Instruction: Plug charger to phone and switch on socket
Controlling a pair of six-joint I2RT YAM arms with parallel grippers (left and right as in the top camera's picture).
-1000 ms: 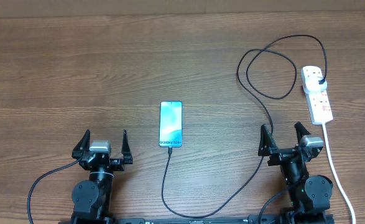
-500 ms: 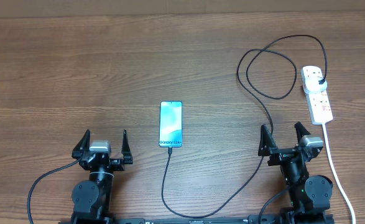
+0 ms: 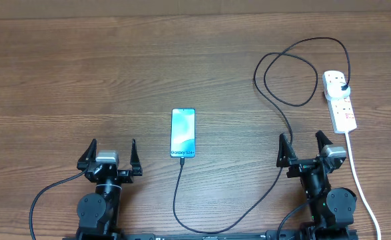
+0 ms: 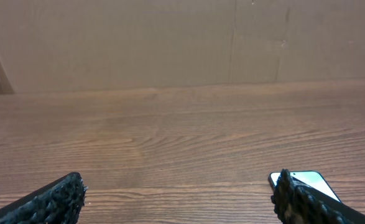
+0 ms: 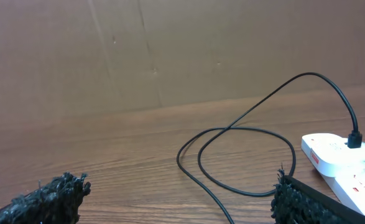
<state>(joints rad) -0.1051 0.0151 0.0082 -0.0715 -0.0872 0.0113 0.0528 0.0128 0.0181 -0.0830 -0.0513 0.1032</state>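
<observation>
Overhead: phone [image 3: 183, 133] lies flat at centre, screen lit. The charger [image 3: 175, 190] runs from its near edge, past the right gripper [image 3: 300, 137], and loops to the socket [image 3: 340, 100], where its black plug sits. Left gripper [image 3: 113, 143] and right gripper both stand spread and empty.

Left wrist: fingers [image 4: 51, 202] apart, phone corner by the right one.

Right wrist: fingers [image 5: 48, 199] apart, charger loop and socket ahead.

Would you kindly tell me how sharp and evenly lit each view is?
Overhead: soft, even light, sharp throughout; phone screen bright, not blown out. Left wrist: table sharp, claw fingertips dark and soft. Right wrist: charger crisp, no glare.
</observation>
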